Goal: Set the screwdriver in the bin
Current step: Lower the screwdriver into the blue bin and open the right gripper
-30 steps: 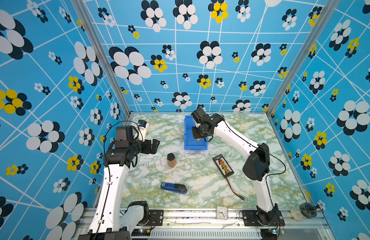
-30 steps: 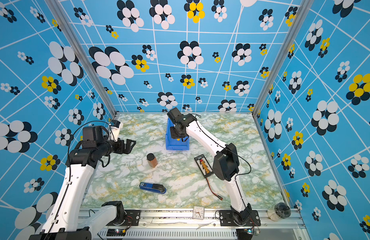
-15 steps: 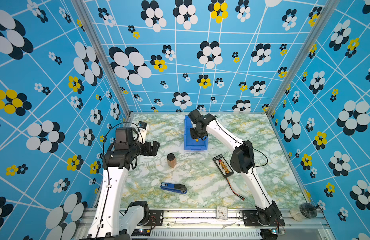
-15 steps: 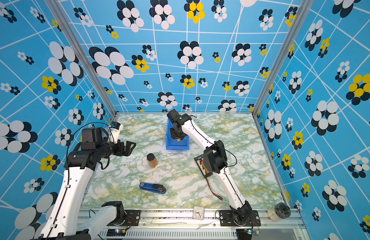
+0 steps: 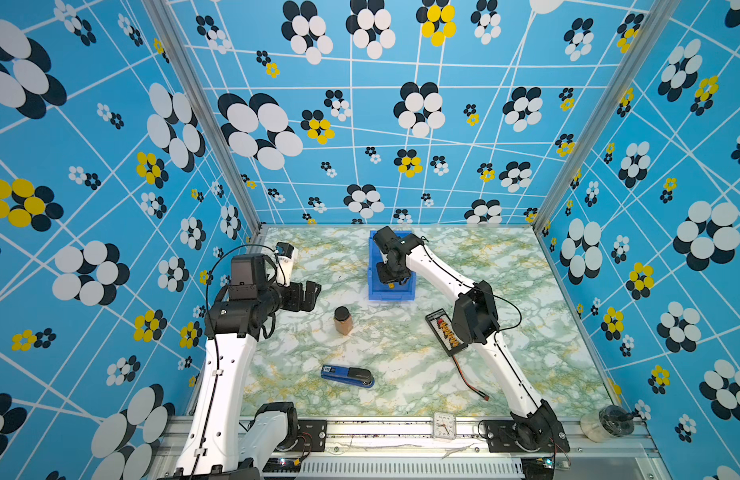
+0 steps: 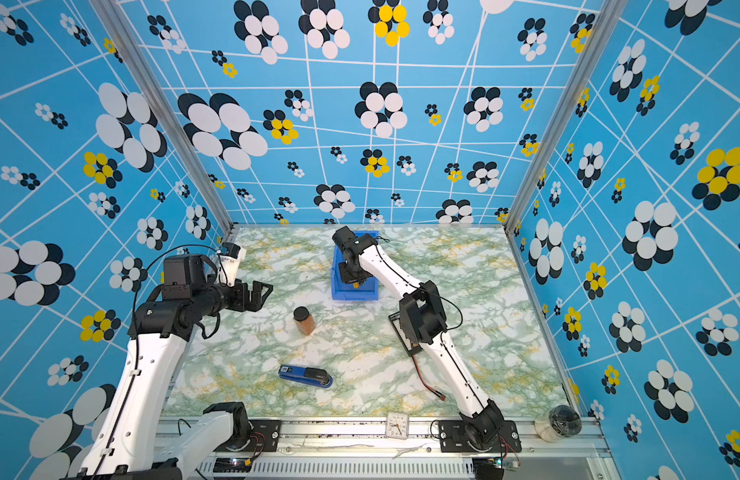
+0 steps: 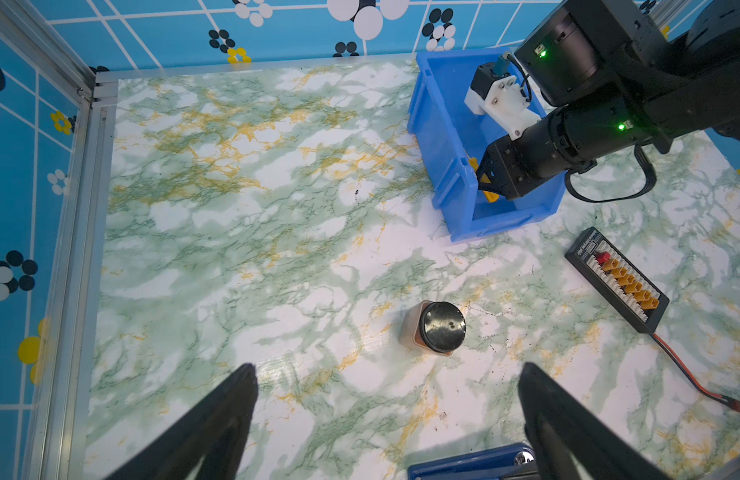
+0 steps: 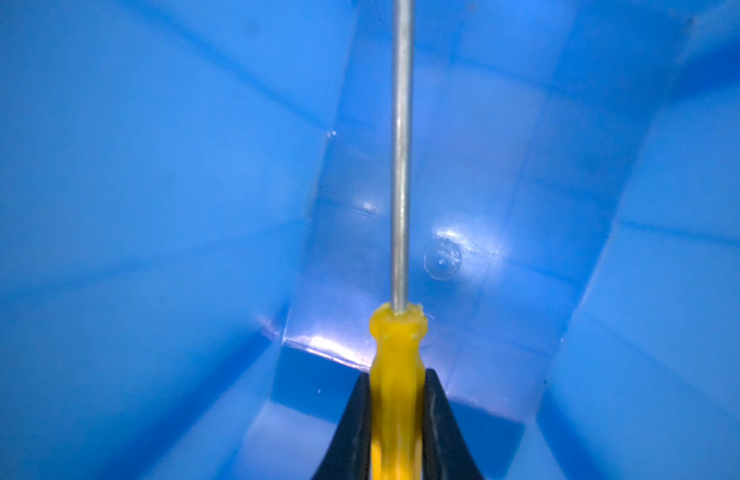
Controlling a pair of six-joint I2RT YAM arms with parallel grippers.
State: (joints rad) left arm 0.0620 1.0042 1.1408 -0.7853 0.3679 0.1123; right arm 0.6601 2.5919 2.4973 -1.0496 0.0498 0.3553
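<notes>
The blue bin (image 5: 391, 294) (image 6: 353, 295) stands at the back middle of the marble table. My right gripper (image 8: 397, 376) is down inside it, shut on the yellow handle of the screwdriver (image 8: 397, 353). Its grey shaft points along the bin's floor (image 8: 463, 199). In both top views the right gripper (image 5: 391, 280) (image 6: 354, 280) covers most of the bin's inside. From the left wrist view, the yellow handle (image 7: 490, 195) shows under the right gripper (image 7: 486, 183), inside the bin (image 7: 443, 137). My left gripper (image 5: 314, 291) (image 7: 387, 370) hovers open and empty at the left.
A brown jar with a black lid (image 5: 343, 320) stands in front of the bin. A blue-and-black stapler (image 5: 347, 376) lies near the front. A flat black device with red-and-black wires (image 5: 445, 336) lies partly under the right arm. A small clock (image 5: 444, 424) sits on the front rail.
My right gripper has gone lower into the bin with the screwdriver, and the right elbow has swung left and dropped. The left arm has barely moved.
</notes>
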